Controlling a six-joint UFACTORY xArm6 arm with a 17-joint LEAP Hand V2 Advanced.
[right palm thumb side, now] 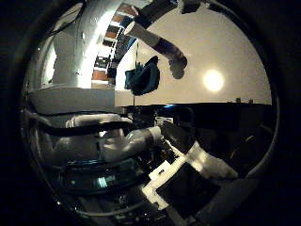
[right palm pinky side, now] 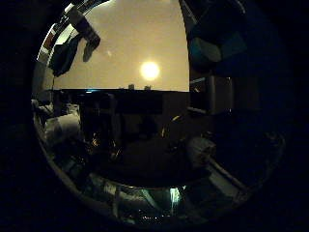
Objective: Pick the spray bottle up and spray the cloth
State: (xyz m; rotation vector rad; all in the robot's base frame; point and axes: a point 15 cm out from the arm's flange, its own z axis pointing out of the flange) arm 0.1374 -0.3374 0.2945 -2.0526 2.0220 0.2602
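You're looking out from the palm across a pale worktop (right palm thumb side: 225, 52) with a bright lamp glare on it. The dark blue cloth (right palm thumb side: 144, 77) is lying bunched on that worktop, well apart from the hand (right palm thumb side: 141, 141). A slim white object with a dark end (right palm thumb side: 157, 44) is showing just beside the cloth; it may be the spray bottle, but I cannot tell for sure. White and black parts of the hand are crossing the dark near side of the thumb-side view, and I cannot tell whether the fingers are wide, narrow or holding anything. My read: you're sitting in the approach step, with nothing filling the palm views. The next move is calling for you to bring the palm toward that white object and confirm it.
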